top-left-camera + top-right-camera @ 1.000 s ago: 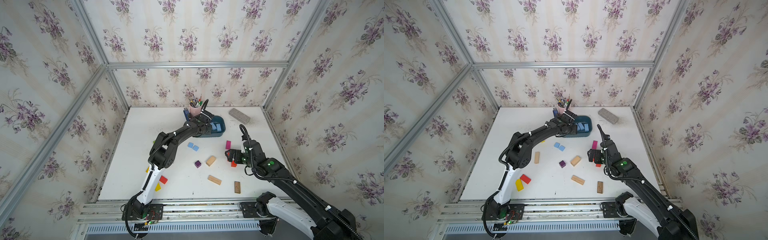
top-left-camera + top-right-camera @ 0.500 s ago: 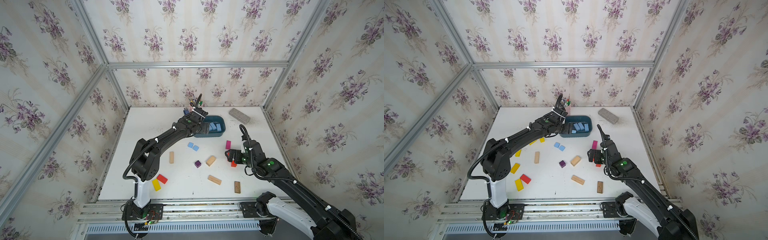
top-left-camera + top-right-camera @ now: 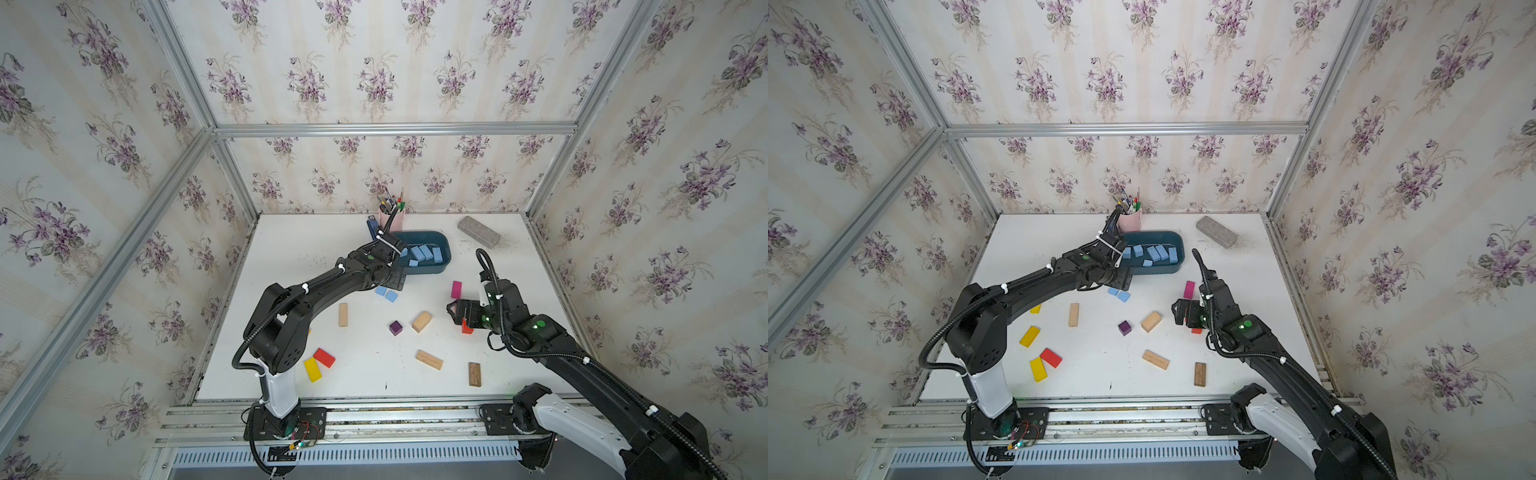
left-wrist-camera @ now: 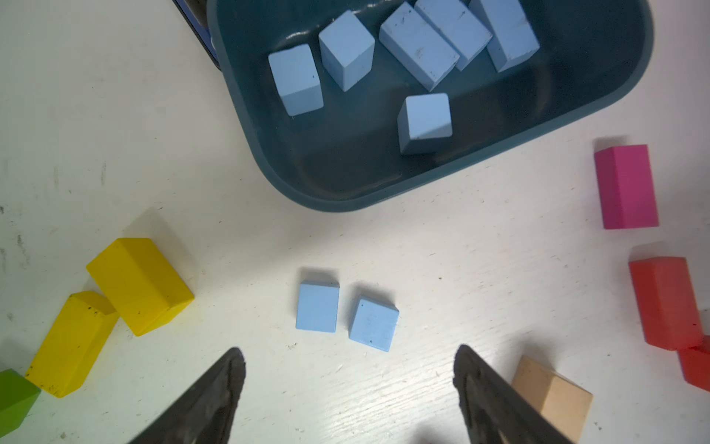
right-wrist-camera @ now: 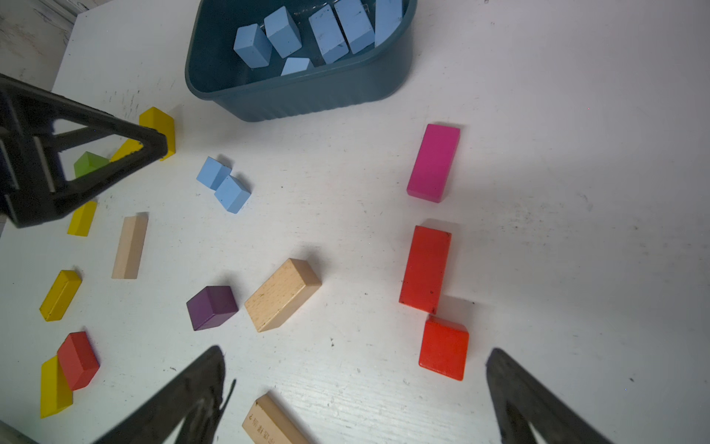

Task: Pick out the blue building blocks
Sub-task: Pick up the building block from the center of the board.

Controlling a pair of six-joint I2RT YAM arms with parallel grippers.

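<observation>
Two blue building blocks lie on the desk (image 4: pixel 442 250): a cube (image 4: pixel 317 306) and a neighbour cube (image 4: pixel 373 323), just beside each other and near the teal tub (image 4: pixel 330 192), in which six more blue blocks (image 4: pixel 418 46) are seen. Both cubes sit directly ahead of the left jaws, side by side across the opening; being cubes, they have no long axis to line up on. The left jaws are spread wide and hold nothing. The right jaws, equally wide and empty, hang over the red blocks (image 5: pixel 425 269), well apart from the cubes, so the left arm is judged the nearer.
</observation>
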